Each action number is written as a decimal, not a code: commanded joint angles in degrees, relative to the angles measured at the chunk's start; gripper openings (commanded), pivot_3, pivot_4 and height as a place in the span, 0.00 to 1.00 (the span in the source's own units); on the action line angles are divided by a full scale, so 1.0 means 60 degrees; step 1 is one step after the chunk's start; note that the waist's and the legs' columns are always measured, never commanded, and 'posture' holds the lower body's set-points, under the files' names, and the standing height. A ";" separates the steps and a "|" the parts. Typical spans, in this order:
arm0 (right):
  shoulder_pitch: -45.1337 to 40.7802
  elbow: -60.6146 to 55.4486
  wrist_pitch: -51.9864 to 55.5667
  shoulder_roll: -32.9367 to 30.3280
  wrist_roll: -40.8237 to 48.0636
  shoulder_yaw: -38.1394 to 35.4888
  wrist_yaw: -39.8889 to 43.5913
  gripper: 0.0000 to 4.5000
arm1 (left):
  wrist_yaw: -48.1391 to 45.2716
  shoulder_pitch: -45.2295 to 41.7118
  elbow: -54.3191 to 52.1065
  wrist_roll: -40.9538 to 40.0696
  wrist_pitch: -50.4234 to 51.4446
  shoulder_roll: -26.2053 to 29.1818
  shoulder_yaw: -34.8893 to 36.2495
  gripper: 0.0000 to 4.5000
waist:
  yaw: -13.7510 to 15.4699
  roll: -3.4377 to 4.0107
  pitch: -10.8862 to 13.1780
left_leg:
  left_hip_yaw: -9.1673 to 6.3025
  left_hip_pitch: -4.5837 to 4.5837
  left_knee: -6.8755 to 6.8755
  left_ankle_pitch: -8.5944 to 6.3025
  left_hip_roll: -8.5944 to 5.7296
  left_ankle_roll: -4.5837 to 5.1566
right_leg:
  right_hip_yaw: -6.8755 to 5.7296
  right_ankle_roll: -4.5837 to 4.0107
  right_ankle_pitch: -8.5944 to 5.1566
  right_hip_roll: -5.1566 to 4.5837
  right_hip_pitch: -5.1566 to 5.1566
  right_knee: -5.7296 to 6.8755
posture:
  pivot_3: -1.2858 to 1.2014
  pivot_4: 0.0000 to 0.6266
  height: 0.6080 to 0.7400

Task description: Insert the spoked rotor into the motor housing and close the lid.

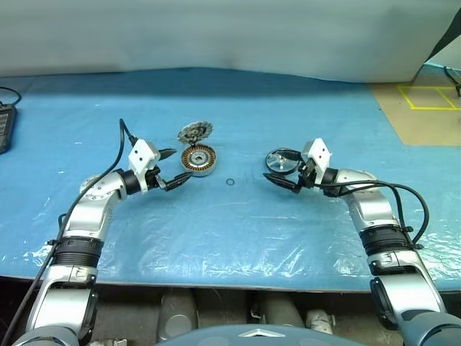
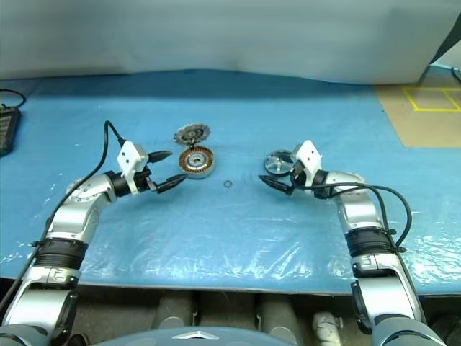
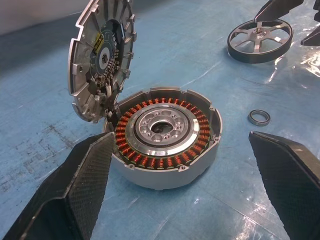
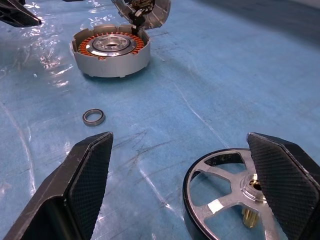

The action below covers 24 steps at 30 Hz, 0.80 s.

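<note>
rotor (image 1: 282, 161) flat on blue sheet (image 1: 230, 231), housing (image 1: 198, 160) open, lid (image 1: 195, 132) propped upright against its far edge.
could knock the leaning lid shut or over if left gripper (image 1: 171, 169) crowds the housing; could nudge the loose small ring (image 1: 230, 182) lying between housing and rotor; could tilt the rotor and jam it on the windings. right gripper (image 1: 283, 180) spread wide and empty, straddling the rotor's near edge; left gripper equally wide, holding nothing, just beside the housing.
</note>
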 commanded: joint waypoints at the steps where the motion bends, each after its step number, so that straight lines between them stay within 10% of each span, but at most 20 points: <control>1: -0.0140 -0.0146 -0.0198 0.0004 0.0057 -0.0084 -0.0036 0.99 | -0.0074 -0.0160 -0.0026 0.0007 -0.0223 0.0089 0.0034 1.00 | 0.0000 0.0000 0.0000 | 0.0000 0.0000 0.0001 0.0000 0.0000 0.0000 | 0.0000 0.0000 0.0000 0.0000 0.0000 0.0001 | 0.52 0.24 1.00; 24: -0.0063 -0.0273 -0.0173 0.0048 0.0080 -0.0080 -0.0110 0.99 | -0.0265 -0.0294 0.0029 0.0107 -0.0217 0.0075 -0.0051 1.00 | 0.0003 0.0000 0.0000 | -0.0001 -0.0001 0.0003 0.0000 0.0000 0.0000 | 0.0000 0.0000 0.0000 0.0000 0.0001 0.0002 | 0.52 0.24 1.00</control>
